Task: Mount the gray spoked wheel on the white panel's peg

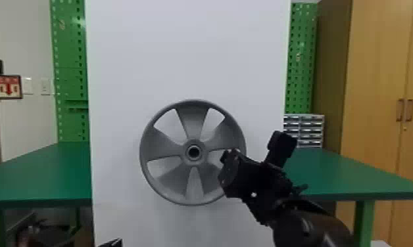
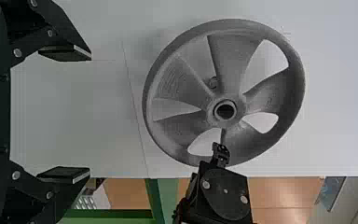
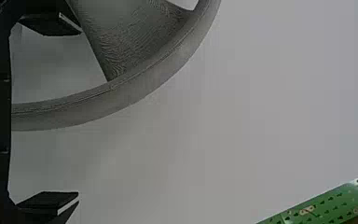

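Wheel (image 1: 194,160) before white panel (image 1: 189,56), rim (image 3: 135,84) between spread right jaws (left jaws also apart)

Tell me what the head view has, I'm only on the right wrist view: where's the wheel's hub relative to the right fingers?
Observer: The hub sits to the left of the right fingers, in the head view.
Operator: Left fingers, holding anything?
Observer: No. The left wrist view has the left fingers apart, nothing between them.
Operator: Anything behind the wheel, near the hub?
Observer: Through a gap between the spokes, the left wrist view has a small round feature beside the hub. Can't tell if it's the peg.
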Tool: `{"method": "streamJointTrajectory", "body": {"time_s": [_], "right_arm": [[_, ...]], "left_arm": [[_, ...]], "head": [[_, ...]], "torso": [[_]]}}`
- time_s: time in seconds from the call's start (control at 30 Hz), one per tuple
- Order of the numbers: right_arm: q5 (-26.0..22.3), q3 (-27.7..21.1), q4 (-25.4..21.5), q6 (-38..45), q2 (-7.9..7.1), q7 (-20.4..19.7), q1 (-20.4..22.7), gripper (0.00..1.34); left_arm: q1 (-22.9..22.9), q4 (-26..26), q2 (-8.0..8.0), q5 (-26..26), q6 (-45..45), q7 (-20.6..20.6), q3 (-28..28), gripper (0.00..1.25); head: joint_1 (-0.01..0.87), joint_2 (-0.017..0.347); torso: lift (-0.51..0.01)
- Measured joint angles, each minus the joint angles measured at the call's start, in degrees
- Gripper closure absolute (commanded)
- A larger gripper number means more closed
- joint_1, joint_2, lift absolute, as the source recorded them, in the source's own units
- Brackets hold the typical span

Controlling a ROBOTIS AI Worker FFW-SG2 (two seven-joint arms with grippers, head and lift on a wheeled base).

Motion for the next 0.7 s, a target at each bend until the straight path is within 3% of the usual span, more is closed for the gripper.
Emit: {"method": "streamJointTrajectory", "body": {"time_s": [0.43, 0.7], "right_arm": [[-0.46, 0.33, -0.52, 0.0, -0.01, 0.07, 0.77, 0.04], [2.05, 2.17, -6.33, -0.1, -0.07, -0.37, 4.6, 0.04]], "left_arm": [[-0.03, 0.0, 0.0, 0.1, 0.0, 0.0, 0.04, 0.38], [0.19, 0.0, 0.0, 0.2, -0.03, -0.09, 0.42, 0.38]], "head": [[0.123, -0.008], [0.123, -0.008]], "torso": [[-0.405], [-0.405]]}}
